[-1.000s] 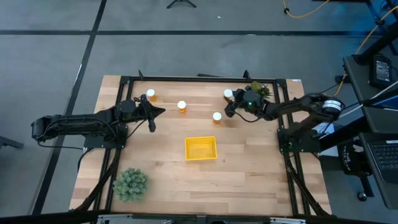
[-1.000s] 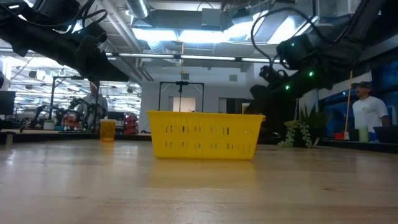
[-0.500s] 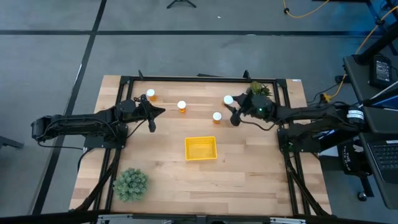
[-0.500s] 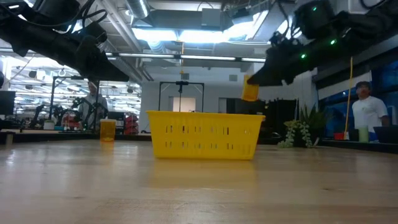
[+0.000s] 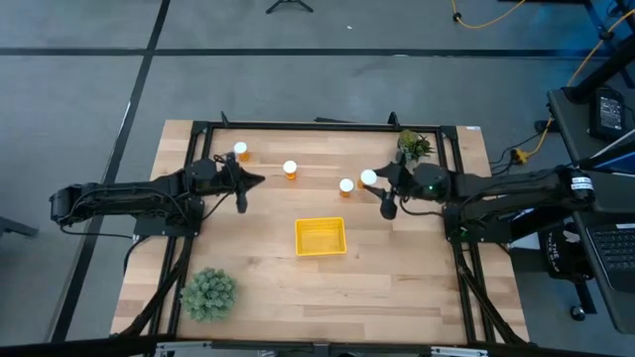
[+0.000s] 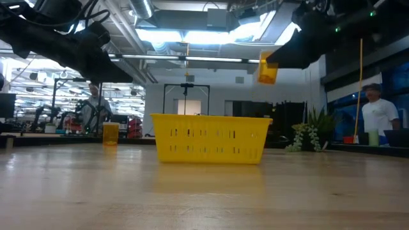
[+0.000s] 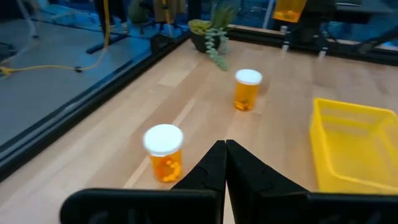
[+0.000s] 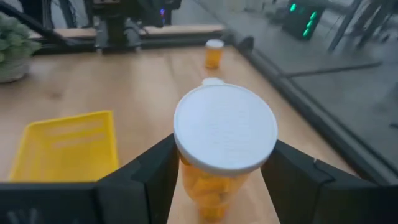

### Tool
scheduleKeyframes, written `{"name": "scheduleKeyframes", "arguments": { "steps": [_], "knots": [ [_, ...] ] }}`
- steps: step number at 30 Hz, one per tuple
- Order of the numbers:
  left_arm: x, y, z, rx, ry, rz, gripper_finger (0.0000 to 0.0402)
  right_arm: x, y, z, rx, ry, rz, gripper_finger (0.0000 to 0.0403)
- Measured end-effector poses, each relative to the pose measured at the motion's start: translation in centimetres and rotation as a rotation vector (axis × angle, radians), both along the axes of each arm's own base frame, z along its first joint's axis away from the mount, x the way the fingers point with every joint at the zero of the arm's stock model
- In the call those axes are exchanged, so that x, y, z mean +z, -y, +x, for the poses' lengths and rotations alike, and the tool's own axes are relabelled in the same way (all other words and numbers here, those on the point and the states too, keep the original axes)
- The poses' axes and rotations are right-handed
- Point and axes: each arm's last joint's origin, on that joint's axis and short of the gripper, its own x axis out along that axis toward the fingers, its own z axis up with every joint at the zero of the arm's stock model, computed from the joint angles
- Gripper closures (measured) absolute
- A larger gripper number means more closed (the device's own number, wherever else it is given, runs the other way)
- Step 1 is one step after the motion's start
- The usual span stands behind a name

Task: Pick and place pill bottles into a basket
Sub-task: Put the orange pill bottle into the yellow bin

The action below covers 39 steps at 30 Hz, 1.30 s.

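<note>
The yellow basket [image 5: 320,237] sits at the table's middle; it also shows in the low view [image 6: 209,137]. Three orange pill bottles with white caps stand on their bases at the far side: one [image 5: 240,151], one [image 5: 290,169], one [image 5: 346,185]. My right gripper [image 5: 374,181] is shut on a fourth bottle [image 8: 222,140], held high above the table [image 6: 267,69], to the far right of the basket. My left gripper [image 7: 224,145] is shut and empty, just left of the middle bottle [image 7: 165,152]. My right gripper pinches the bottle's orange body [image 8: 186,177] just under its white cap [image 8: 225,127], one finger on each of two opposite sides. The fingers come from the table's right. The bottle is lifted clear of the table, a little tilted, cap up.
A green spiky plant [image 5: 208,293] stands at the near left corner and a potted plant [image 5: 415,146] at the far right. A black frame [image 5: 298,126] rims the table. People [image 6: 377,115] stand in the room beyond.
My right gripper has taken hold of the bottle that stood by the far-right plant, lifted it clear of the table and carried it up and toward the near edge, closer to the basket. The other three bottles have stayed put.
</note>
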Motion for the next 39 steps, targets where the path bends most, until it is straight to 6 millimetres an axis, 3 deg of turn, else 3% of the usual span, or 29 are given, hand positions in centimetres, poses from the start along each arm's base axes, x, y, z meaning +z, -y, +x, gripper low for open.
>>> {"name": "scheduleKeyframes", "arguments": {
  "steps": [10,21,39],
  "knots": [
    [0.0,0.1,0.0,-0.011,0.016,-0.046,0.0398,2.8,-1.9,1.2,0.077,-0.089,0.038,0.019],
    [0.0,0.1,0.0,-0.011,0.016,-0.046,0.0398,1.3,-4.2,2.5,0.169,-0.145,0.046,0.019],
    [0.0,0.0,0.0,0.005,0.015,-0.041,0.0398,1.9,-5.3,3.5,0.276,-0.037,0.058,0.019]
  ]
}}
